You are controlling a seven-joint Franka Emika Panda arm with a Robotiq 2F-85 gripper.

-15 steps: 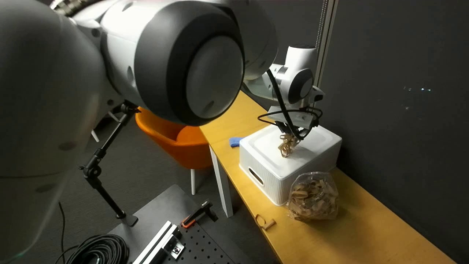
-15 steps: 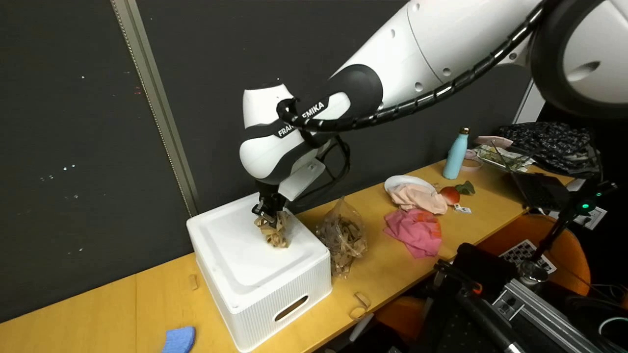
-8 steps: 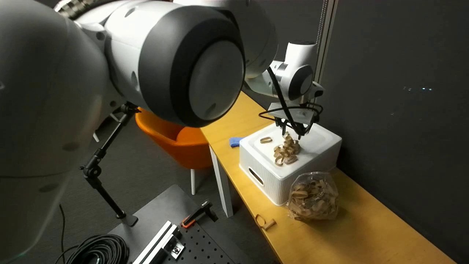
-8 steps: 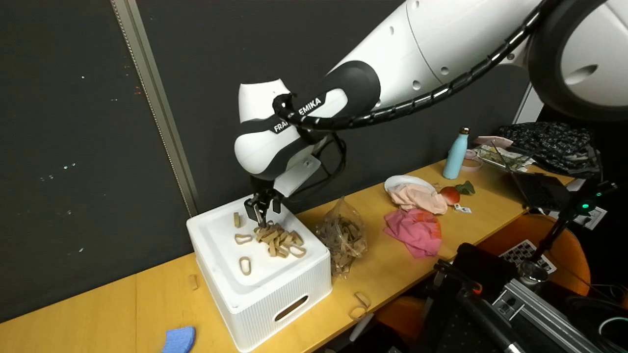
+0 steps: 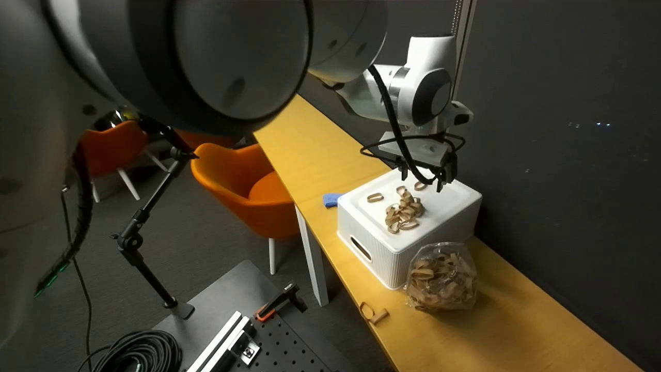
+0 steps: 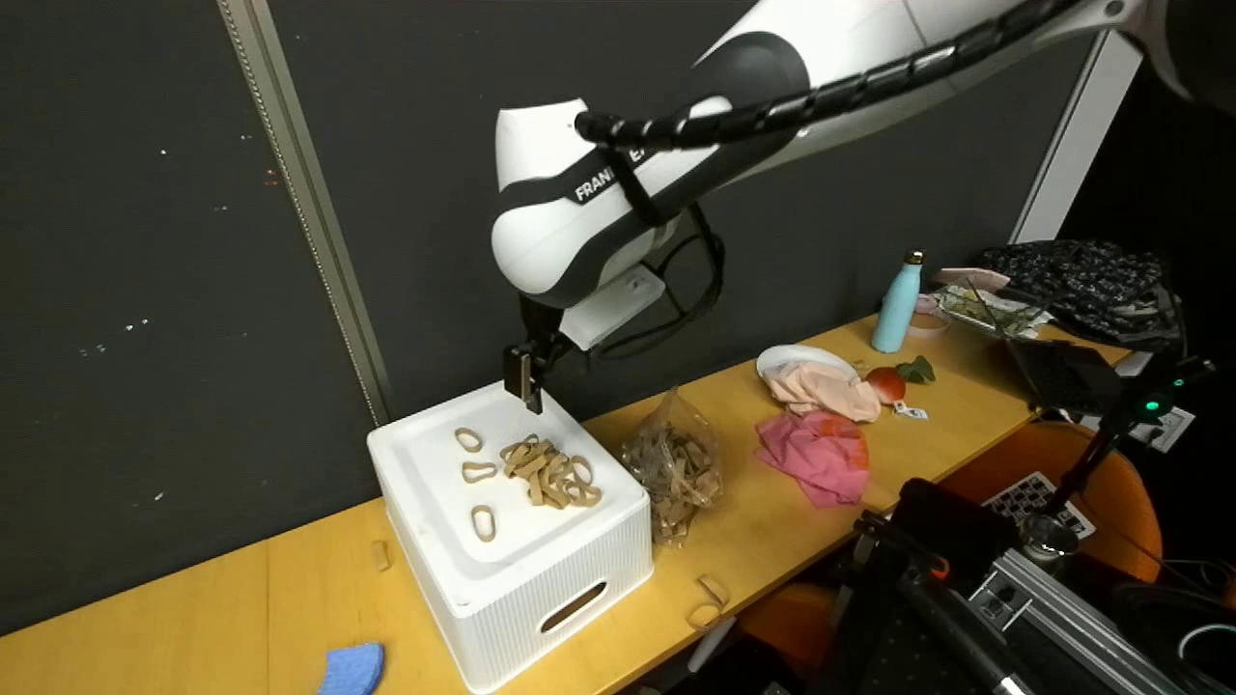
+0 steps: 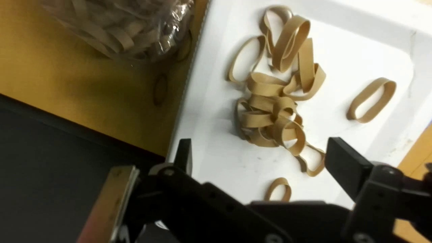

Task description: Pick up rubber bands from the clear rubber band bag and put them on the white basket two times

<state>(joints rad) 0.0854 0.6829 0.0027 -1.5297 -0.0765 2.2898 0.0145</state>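
In both exterior views a yellow-brown wooden counter (image 5: 506,330) carries the scene, and the white Franka Emika arm (image 6: 753,68) reaches over it. An orange shell chair (image 5: 255,219) stands beside the counter in an exterior view, at 9 o'clock from the white ribbed storage basket (image 5: 381,261). The basket sits with a flat, shallowly recessed face upward, its oblong handle slot (image 5: 360,248) at 8 o'clock. Just beside it, at 5 o'clock in that view, is the clear plastic bag (image 5: 435,251) full of tan rubber bands (image 5: 443,287); whether bag and basket touch, I cannot tell. In an exterior view a crumpled pink cloth (image 6: 819,458) lies between 2 and 3 o'clock from the basket, well apart from it, and a turquoise bottle (image 6: 899,307) stands farther off at 2 o'clock. The end effector (image 7: 261,158) hangs above the basket, its two fingers (image 7: 347,165) well apart, with white surface showing between them in the wrist view. From that gap, a heap of rubber bands (image 7: 265,101) lies between 12 and 1 o'clock, tangled on the basket's upper face. On the same face, a single loop (image 7: 381,103) lies at 3 o'clock from the heap and another loop (image 7: 280,181) at 6 o'clock. In an exterior view, two more bands (image 5: 379,316) lie at 7 o'clock from the basket, near the counter's edge.
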